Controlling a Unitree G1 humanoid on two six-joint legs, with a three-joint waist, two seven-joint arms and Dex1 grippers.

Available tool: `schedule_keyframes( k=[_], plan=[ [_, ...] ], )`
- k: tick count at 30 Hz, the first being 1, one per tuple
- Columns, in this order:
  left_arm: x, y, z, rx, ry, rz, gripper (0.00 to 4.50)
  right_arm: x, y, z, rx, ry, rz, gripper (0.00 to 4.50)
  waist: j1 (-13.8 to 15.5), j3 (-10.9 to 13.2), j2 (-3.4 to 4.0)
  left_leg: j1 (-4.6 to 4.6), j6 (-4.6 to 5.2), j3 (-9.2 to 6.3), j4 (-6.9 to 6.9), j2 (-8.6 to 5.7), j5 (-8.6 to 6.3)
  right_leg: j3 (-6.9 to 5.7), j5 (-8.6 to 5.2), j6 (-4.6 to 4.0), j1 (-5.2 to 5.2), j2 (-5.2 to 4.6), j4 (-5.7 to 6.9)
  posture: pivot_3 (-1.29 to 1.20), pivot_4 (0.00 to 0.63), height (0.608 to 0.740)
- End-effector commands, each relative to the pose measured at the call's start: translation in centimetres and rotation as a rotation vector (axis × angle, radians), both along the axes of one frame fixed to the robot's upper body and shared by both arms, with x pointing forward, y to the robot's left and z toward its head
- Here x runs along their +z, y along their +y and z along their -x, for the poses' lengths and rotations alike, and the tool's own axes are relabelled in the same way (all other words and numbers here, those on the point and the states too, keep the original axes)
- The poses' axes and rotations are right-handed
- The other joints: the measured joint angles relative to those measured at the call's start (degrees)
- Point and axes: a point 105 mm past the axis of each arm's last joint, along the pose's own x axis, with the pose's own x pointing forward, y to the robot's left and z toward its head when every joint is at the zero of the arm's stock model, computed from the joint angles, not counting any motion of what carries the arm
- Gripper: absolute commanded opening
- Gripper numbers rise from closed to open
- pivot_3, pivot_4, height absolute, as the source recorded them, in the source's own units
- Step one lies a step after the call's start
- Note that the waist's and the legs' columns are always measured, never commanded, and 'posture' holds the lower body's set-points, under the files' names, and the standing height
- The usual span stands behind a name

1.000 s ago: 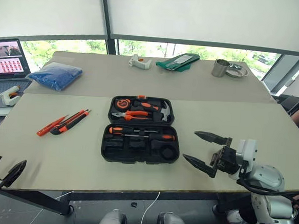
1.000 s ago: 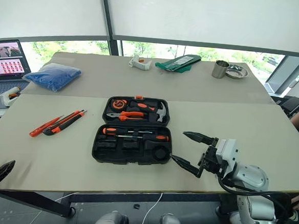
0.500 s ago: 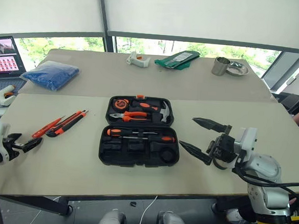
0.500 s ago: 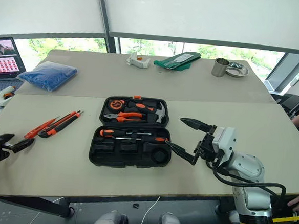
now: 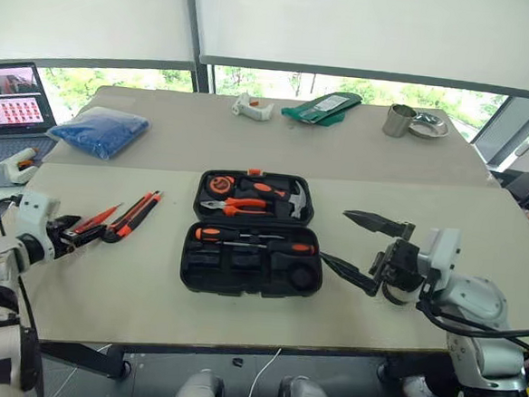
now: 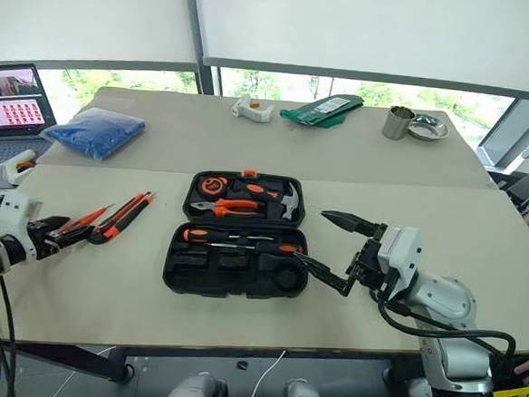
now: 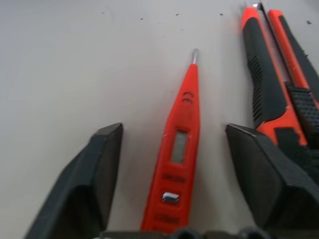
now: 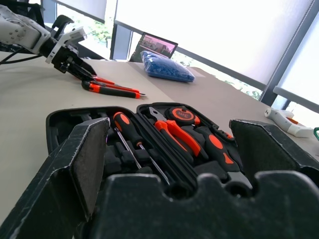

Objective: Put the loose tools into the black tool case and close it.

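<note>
Left pincer has advanced — now straddling the orange tester.

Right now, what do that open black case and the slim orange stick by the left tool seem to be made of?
The black case looks like matte moulded plastic, with shaped slots and rounded corners. The orange stick seems glossy plastic with a small window and a metal tip, probably a tester pen.

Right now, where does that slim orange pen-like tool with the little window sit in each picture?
Left eye view: the orange pen-like tool lies on the table's left side, at the left claw.
Right eye view: same spot, left of the black tool case.
Left wrist view: flat between that claw's open fingers.
Right wrist view: a thin orange streak beyond the case.
Shared landmark: the orange-and-black tools beside it.
</note>
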Motion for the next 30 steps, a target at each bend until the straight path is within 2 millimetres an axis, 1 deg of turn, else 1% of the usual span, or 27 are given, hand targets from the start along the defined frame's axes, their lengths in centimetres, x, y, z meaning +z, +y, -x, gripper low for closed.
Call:
schedule_keyframes(
  k=[1,3,5,6,9,12,13,14,15,16,17,19,20,21,22,24,26,28,30],
  plan=[
    [-1.2,-0.9,0.1,-0.044,0.048,0.007,1.97,1.1,0.6,1.0,0.056,-0.052,0.017,4.50,-0.02,-0.01,-0.01,0.02,0.00,-0.03,0.00,0.00,0.01,0.02,0.01,0.01,0.00,0.00,0.02,0.00,0.150,0.740],
    [-1.3,-0.4,0.3,-0.014,0.042,0.015,1.11,1.2,0.9,1.3,0.085,-0.050,0.008,4.50,-0.08,-0.01,-0.01,0.03,0.02,-0.08,0.01,-0.01,0.02,0.03,0.01,0.01,0.01,0.02,0.05,0.00,0.150,0.740],
    [-1.4,0.0,0.5,-0.002,0.037,0.020,0.50,1.3,1.1,1.3,0.098,-0.048,0.005,4.50,-0.12,-0.01,-0.01,0.05,0.03,-0.08,0.01,-0.01,0.03,0.05,0.01,0.01,0.00,0.02,0.08,0.00,0.150,0.740],
    [-1.4,0.0,0.7,-0.007,0.039,0.018,0.49,1.3,1.1,1.3,0.099,-0.046,0.006,4.50,-0.13,-0.01,-0.01,0.05,0.04,-0.09,0.01,-0.01,0.03,0.06,0.01,0.01,0.01,0.02,0.09,0.00,0.150,0.740],
    [-0.6,0.1,0.9,-0.030,-0.009,0.019,0.49,1.2,1.2,1.2,0.107,-0.037,0.006,4.50,-0.44,-0.01,-0.01,0.06,0.04,-0.07,0.01,-0.01,0.03,0.06,0.01,0.01,0.00,0.04,0.11,0.00,0.150,0.740],
    [2.8,0.5,0.4,-0.046,-0.182,-0.009,0.49,1.5,1.0,1.1,0.113,-0.038,0.005,4.50,-0.62,0.00,-0.03,0.06,0.04,-0.08,0.01,0.00,0.03,0.06,0.01,0.01,0.00,0.03,0.11,0.00,0.150,0.740],
    [4.5,0.0,0.2,-0.095,-0.244,0.009,0.49,1.8,0.9,1.1,0.114,-0.038,0.006,4.50,-0.66,0.03,-0.10,0.05,0.04,-0.09,0.02,0.01,0.03,0.06,0.01,0.00,-0.02,0.04,0.11,0.00,0.150,0.740],
    [5.8,-0.8,0.1,-0.158,-0.292,0.021,0.49,1.9,0.7,1.2,0.115,-0.034,0.009,4.50,-0.65,0.04,-0.18,0.03,0.04,-0.10,0.04,0.04,0.03,0.05,0.02,0.00,-0.03,0.06,0.12,0.00,0.150,0.740],
    [6.8,-1.7,0.1,-0.223,-0.316,0.049,0.49,2.0,0.4,1.3,0.119,-0.013,0.012,4.50,-0.59,0.05,-0.21,-0.01,0.04,-0.09,0.07,0.04,0.03,0.03,0.03,-0.02,-0.04,0.07,0.13,0.00,0.150,0.740],
    [7.8,-3.5,0.3,-0.345,-0.329,0.065,0.49,1.9,0.1,1.4,0.123,0.011,0.027,4.50,-0.50,0.05,-0.25,-0.05,0.04,-0.09,0.10,0.04,0.03,0.00,0.03,-0.03,-0.05,0.07,0.13,0.00,0.150,0.740],
    [8.2,-4.7,0.5,-0.426,-0.330,0.074,0.49,1.9,-0.1,1.5,0.126,0.028,0.038,4.50,-0.40,0.04,-0.25,-0.08,0.04,-0.09,0.12,0.04,0.03,-0.02,0.04,-0.05,-0.05,0.05,0.12,0.00,0.150,0.740],
    [8.1,-9.0,1.5,-0.681,-0.265,-0.040,0.49,1.8,-0.9,1.6,0.113,0.052,0.068,4.50,-0.26,0.04,-0.25,-0.13,0.05,-0.09,0.16,0.04,0.03,-0.01,0.09,-0.13,-0.04,0.00,0.11,0.00,0.150,0.740],
    [7.9,-10.5,2.0,-0.762,-0.244,-0.078,0.49,1.8,-1.2,1.5,0.107,0.058,0.078,4.50,-0.28,0.03,-0.24,-0.10,0.08,-0.10,0.16,0.03,0.02,0.05,0.12,-0.18,-0.01,-0.03,0.09,0.00,0.150,0.740],
    [7.8,-11.5,2.4,-0.810,-0.232,-0.099,0.49,1.8,-1.3,1.5,0.103,0.062,0.084,4.50,-0.34,0.02,-0.22,-0.07,0.14,-0.10,0.16,0.01,-0.02,0.14,0.13,-0.19,0.00,-0.04,0.07,0.00,0.150,0.740],
    [7.4,-13.2,2.8,-0.887,-0.186,-0.136,0.49,1.6,-1.6,1.5,0.099,0.069,0.104,4.50,-0.42,0.02,-0.22,-0.06,0.17,-0.09,0.16,-0.01,-0.04,0.19,0.13,-0.18,0.00,-0.04,0.05,0.00,0.150,0.740],
    [6.7,-15.7,3.5,-0.983,-0.121,-0.202,0.49,1.4,-2.0,1.3,0.090,0.076,0.129,4.50,-0.60,0.02,-0.23,-0.06,0.18,-0.09,0.16,-0.03,-0.04,0.21,0.06,-0.07,0.00,0.03,0.03,0.00,0.150,0.740],
    [6.4,-18.0,3.5,-1.013,-0.100,-0.222,0.49,1.3,-2.1,1.1,0.087,0.078,0.141,4.50,-0.71,0.03,-0.24,-0.05,0.15,-0.09,0.16,0.00,-0.03,0.22,0.02,0.01,-0.02,0.12,0.07,0.00,0.150,0.740],
    [6.3,-19.8,3.5,-1.029,-0.089,-0.233,0.49,1.1,-2.0,1.0,0.090,0.082,0.151,4.50,-0.76,0.03,-0.24,-0.03,0.10,-0.10,0.16,0.03,0.01,0.24,0.02,0.01,-0.02,0.19,0.11,0.00,0.150,0.740],
    [5.9,-21.2,3.6,-1.058,-0.069,-0.279,0.49,0.7,-1.8,1.0,0.103,0.104,0.173,4.50,-0.72,0.03,-0.24,0.02,0.08,-0.12,0.16,0.03,0.02,0.28,0.01,0.02,-0.02,0.20,0.20,0.00,0.150,0.740]
  ],
)
